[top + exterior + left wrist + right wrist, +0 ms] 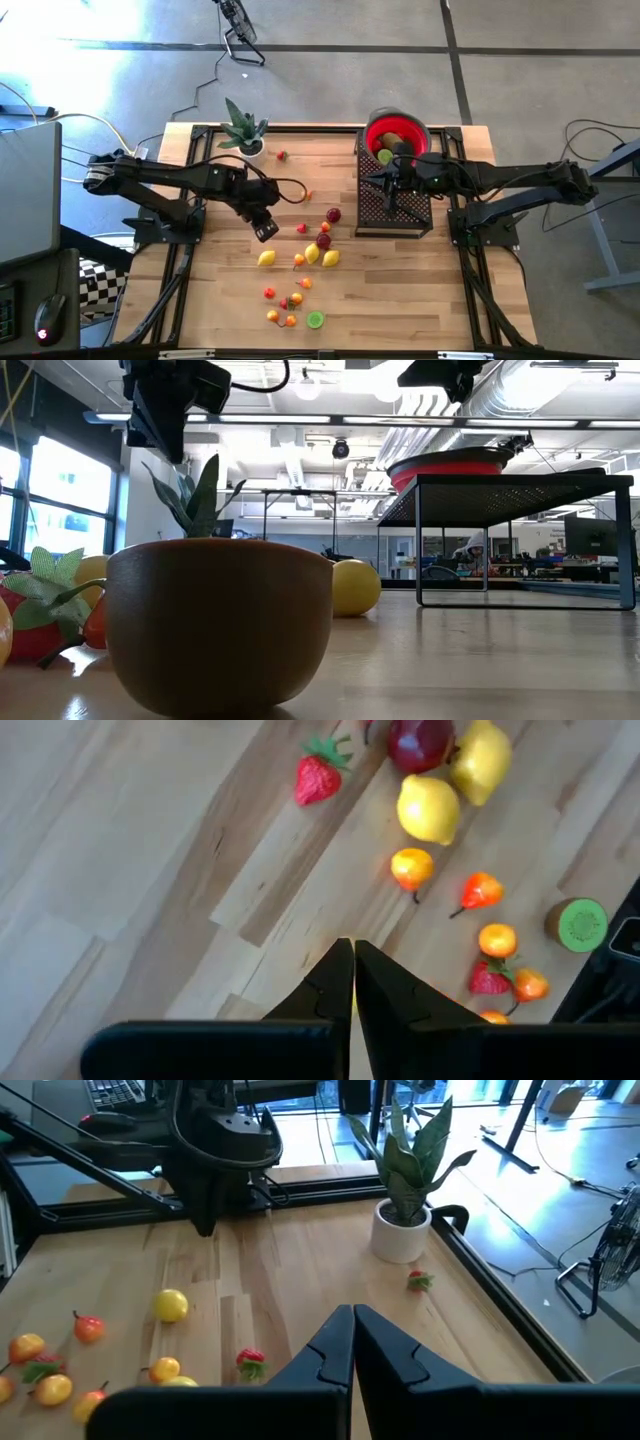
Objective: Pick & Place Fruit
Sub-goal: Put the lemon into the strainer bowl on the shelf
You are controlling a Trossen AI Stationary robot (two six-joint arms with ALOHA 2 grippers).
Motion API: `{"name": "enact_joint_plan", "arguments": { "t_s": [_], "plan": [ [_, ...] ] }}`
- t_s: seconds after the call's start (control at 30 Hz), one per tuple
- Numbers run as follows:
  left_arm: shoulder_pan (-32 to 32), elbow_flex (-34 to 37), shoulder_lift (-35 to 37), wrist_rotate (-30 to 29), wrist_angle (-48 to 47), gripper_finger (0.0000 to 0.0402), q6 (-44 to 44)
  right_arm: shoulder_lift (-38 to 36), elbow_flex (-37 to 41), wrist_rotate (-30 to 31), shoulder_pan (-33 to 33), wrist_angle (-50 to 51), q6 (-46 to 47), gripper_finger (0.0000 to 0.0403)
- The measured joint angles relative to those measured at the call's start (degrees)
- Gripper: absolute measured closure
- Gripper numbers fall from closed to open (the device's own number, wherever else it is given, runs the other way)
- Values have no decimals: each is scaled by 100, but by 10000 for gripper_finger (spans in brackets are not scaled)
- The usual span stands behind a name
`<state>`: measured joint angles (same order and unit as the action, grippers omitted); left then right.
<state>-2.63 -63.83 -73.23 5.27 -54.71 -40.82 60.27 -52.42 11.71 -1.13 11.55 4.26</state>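
Several small toy fruits lie loose on the wooden table (pixel 420 290): lemons (pixel 266 258) (pixel 430 808), two dark red apples (pixel 420 742), strawberries (pixel 317 780), small orange ones (pixel 412 868) and a green kiwi half (pixel 315 320). My left gripper (pixel 352 960) hangs shut above bare wood just left of the cluster (pixel 265 230), slanting down, with nothing in it. My right gripper (pixel 353 1325) is shut and held up over the black mesh rack (pixel 395 205). A red bowl (pixel 397 135) with a few fruits in it stands on the rack's far end.
A potted spiky plant (pixel 243 132) stands at the far left, with a stray strawberry (pixel 282 155) beside it. In the low view a brown rounded thing (pixel 220 620) fills the foreground near the front edge. Bare wood lies right of the fruit cluster, in front of the rack.
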Motion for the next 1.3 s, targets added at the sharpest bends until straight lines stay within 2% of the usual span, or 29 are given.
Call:
{"name": "enact_joint_plan", "arguments": {
  "t_s": [0.17,0.53,0.73,0.87,0.97,1.1,1.3],
  "plan": [
    [-2,0,0,36,-325,343,-298,0,0,8,0,0,-3,398],
    [-2,0,-4,39,-373,163,-581,0,0,-25,0,8,-233,398],
    [-2,0,-4,60,-342,89,-618,0,0,-29,0,22,-331,398],
    [-10,0,-4,76,14,69,-911,0,-2,-30,0,22,-451,398],
    [-109,-2,-4,300,313,67,-1437,0,-2,-29,-2,24,-455,398],
    [-437,-2,-4,330,741,67,-1605,0,-2,-31,-2,24,-455,398],
    [-1075,-2,-4,-21,1389,67,-2092,0,-2,-31,-2,26,-455,398]
  ]
}}
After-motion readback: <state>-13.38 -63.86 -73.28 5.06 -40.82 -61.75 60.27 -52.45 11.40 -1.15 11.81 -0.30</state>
